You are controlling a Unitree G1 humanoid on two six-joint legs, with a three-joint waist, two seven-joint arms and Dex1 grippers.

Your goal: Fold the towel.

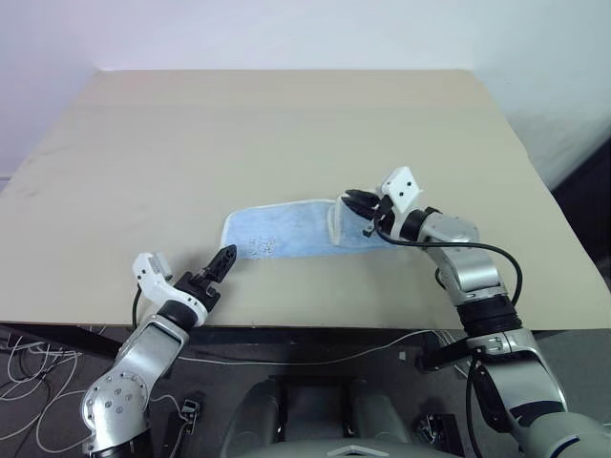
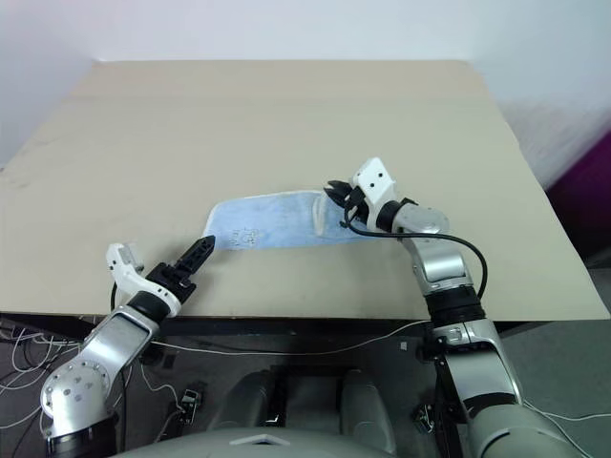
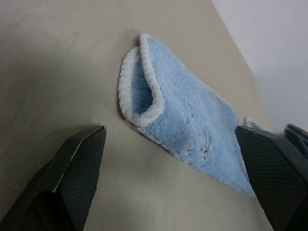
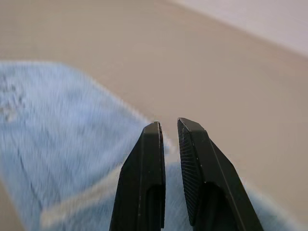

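Towel (image 1: 286, 231): soft, light terry, lying folded mid-table (image 1: 286, 124); grip at the hemmed edges. Left gripper (image 1: 222, 261) jaws wide open beside one end; right gripper (image 1: 358, 203) jaws nearly closed at the other.

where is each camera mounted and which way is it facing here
Left and right eye views: on the head, looking forward and down at the table; both arms show.
Left wrist view: along the open left gripper at the towel.
Right wrist view: along the right gripper, fingers nearly together over the towel.
All share the towel.
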